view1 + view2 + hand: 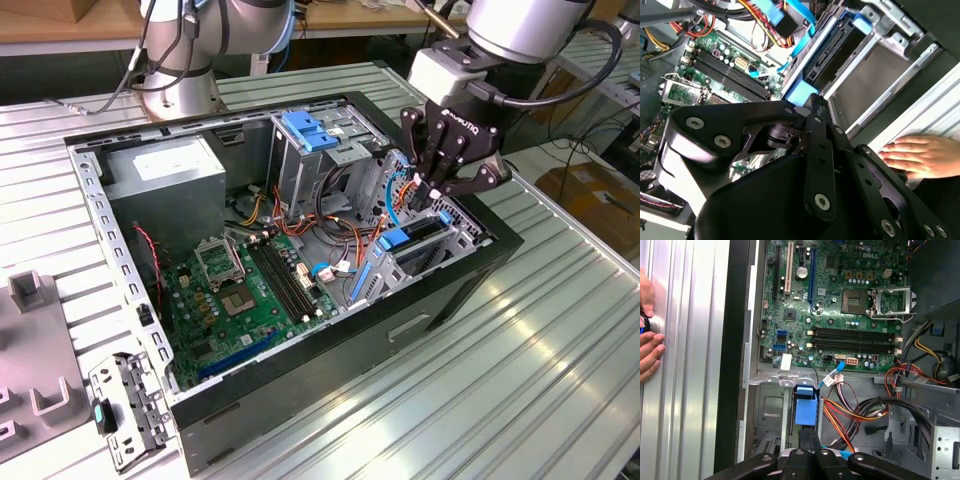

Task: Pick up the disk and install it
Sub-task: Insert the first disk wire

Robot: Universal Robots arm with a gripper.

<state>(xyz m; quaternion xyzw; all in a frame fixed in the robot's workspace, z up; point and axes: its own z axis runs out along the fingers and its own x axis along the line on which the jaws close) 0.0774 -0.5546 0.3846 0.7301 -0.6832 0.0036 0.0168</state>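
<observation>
Over the drive bay at the exterior view's right end of the open black metal computer case (pixel 330 365), my black multi-finger tool (pixel 435 195) pointed down, pressed together into one tip. Dark flat rectangular disk (pixel 425 238) sat on edge in that bay, in a blue plastic carrier, right under the tip; couldn't tell if they touched. In both wrist views the tool (pixel 810 436) (pixel 815 102) was just beside the carrier's blue pull tab (pixel 806 407) (pixel 801 92). Green motherboard (pixel 250 290) lay on the case floor next to the bay. Person's hand (pixel 920 155) (pixel 650 352) rested on the ribbed aluminium bench (pixel 520 350), outside the case wall.
</observation>
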